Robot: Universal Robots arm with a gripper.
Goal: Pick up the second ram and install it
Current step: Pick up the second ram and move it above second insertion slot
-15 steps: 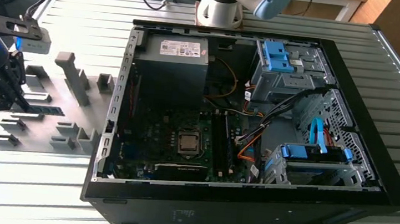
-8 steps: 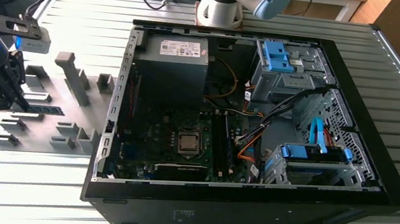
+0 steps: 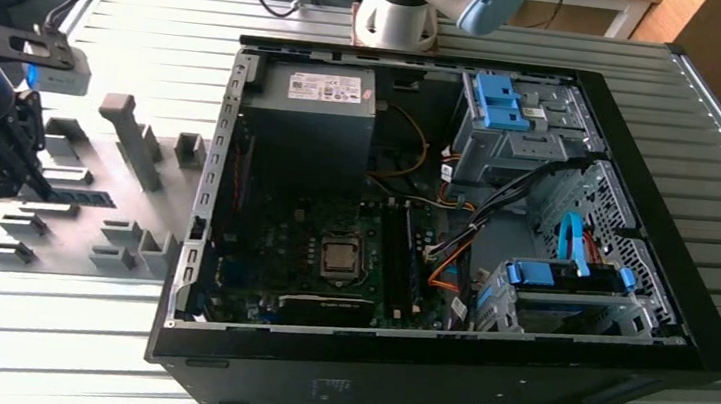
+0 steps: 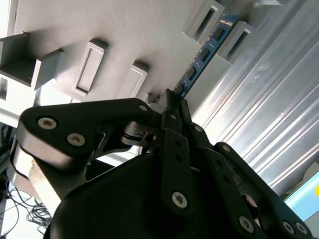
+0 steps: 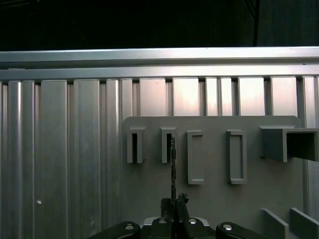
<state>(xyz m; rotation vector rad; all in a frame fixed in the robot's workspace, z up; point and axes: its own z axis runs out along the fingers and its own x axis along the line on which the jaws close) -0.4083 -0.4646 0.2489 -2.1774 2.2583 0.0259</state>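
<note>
The second ram (image 4: pixel 204 54), a long, narrow blue circuit-board stick with small dark chips, is seen standing on its long edge. In the first wrist view the second ram (image 5: pixel 173 167) is therefore reduced to a thin line. Its middle is pinched between the closed fingertips of the black claw (image 4: pixel 172 98), and the stick runs straight out on both sides of the claw, in line with the fingers.

The long axis is laid parallel to the ribs of the ribbed aluminium bench (image 5: pixel 65 164). It points from the claw toward the edge of the flat grey fixture plate (image 5: pixel 149 199) and the bench's end rail beyond it. The far end is met by raised grey slot blocks (image 5: pixel 163 147) close to that plate edge. Whether the stick is seated among them or raised clear cannot be settled from these angles.

In the exterior view the claw (image 3: pixel 30 179) is found low over the plate, by the bench edge at the exterior view's left. The open black computer case (image 3: pixel 448 392) is set on the middle of the bench, just beside the plate toward the exterior view's right, with its dark green motherboard (image 3: pixel 288 255) exposed. The second ram is thus held at the fixture, apart from the case, and it is judged that the installing has not been done.
</note>
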